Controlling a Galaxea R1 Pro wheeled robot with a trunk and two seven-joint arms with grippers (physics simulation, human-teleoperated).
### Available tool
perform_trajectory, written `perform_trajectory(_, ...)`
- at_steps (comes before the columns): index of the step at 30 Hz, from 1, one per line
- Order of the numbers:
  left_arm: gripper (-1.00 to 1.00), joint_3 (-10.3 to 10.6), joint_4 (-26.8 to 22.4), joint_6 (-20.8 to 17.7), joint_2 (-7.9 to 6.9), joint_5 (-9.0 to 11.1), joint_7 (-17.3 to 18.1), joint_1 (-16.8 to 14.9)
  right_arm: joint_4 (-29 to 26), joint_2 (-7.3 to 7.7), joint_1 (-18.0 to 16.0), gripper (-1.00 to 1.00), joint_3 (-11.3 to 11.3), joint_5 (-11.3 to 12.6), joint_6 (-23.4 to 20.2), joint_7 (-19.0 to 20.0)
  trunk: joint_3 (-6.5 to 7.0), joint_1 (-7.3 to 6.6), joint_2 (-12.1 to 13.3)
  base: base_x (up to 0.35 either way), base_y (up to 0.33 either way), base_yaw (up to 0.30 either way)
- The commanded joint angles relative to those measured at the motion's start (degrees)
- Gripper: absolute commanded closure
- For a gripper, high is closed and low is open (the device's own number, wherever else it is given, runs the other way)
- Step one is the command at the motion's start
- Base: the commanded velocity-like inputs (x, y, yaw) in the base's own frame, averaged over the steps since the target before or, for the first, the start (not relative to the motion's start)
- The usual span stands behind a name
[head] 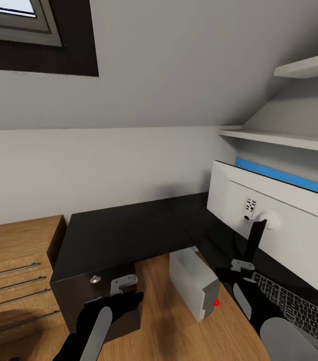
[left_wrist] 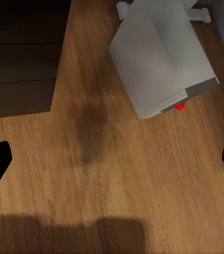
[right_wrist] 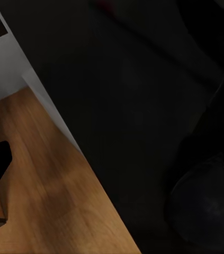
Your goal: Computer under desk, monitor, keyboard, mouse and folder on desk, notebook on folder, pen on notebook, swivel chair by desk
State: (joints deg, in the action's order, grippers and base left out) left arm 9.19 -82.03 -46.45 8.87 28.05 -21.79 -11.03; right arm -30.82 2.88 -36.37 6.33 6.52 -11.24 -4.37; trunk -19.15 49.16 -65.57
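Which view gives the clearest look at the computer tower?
The left wrist view: the computer lies mostly in view on the wood floor, red light showing. The head view has it partly tucked under the desk. The right wrist view is too dark to tell.

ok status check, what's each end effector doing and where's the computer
Left end effector open over bare wood floor, empty. Right end effector: state unclear. Computer on the floor under the desk. Monitor and keyboard on the desk.

Matt black desk, wood-grain floor, smooth grey computer.
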Motion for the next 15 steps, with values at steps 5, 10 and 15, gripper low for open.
perform_trajectory(5,-1.00,0.00,-0.06,-0.14,0.00,0.60,-0.55,-0.04,-0.11,0.02,-0.02,-1.00,-0.09,0.59,-0.28,-0.28,-0.25,0.22,-0.45,0.000,0.000,0.000)
perform_trajectory(10,-1.00,0.03,-0.06,-0.13,0.00,0.60,-0.64,-0.04,-0.11,0.02,-0.02,-1.00,-0.09,0.58,-0.28,-0.36,-1.15,1.32,-2.45,0.000,0.000,0.000)
perform_trajectory(15,-1.00,-0.02,-0.06,-0.13,0.00,0.60,-0.72,-0.04,-0.08,0.02,-0.02,-1.00,-0.09,0.60,-0.29,-0.44,-1.69,1.98,-3.66,0.000,0.000,0.000)
